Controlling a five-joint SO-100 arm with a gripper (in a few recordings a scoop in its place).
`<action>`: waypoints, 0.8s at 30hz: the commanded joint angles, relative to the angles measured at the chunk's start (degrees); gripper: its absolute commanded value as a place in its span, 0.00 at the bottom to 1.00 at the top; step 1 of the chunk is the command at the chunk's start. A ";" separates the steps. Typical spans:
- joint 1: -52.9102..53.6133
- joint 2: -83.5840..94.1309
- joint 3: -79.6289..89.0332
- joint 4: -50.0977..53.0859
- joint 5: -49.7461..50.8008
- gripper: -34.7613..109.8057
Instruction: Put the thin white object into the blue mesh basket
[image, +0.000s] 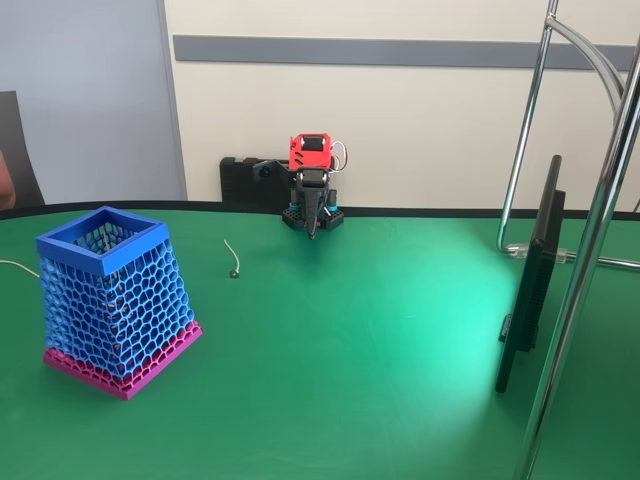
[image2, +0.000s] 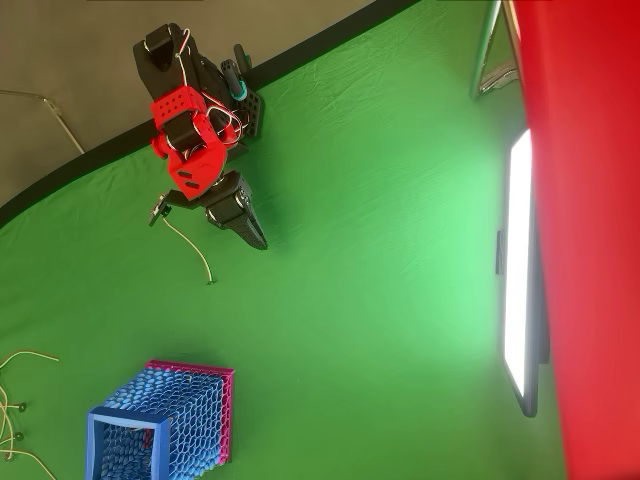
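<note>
The thin white object (image: 231, 254) lies curved on the green table, its small round tip toward the front; in the overhead view the white object (image2: 190, 245) runs from beside the arm down toward the basket. To the left in the fixed view stands the blue mesh basket (image: 120, 300), upright on its pink base band, and it sits at the bottom left in the overhead view (image2: 185, 410). My gripper (image: 313, 228) hangs folded at the arm's base at the table's back edge, fingers together and holding nothing. Seen from overhead, the gripper (image2: 258, 238) is a short way right of the cord.
A dark flat screen (image: 530, 290) stands edge-on at the right, with chrome stand tubes (image: 590, 250) around it. Thin white cables (image2: 15, 400) lie at the table's left edge beyond the basket. Open green cloth (image: 350, 330) lies between cord, basket and screen.
</note>
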 joint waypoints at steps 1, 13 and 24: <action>-0.09 0.35 0.44 0.09 0.18 0.25; -0.26 0.35 0.44 0.09 0.18 0.25; 4.39 -2.90 -2.37 -3.16 0.53 0.25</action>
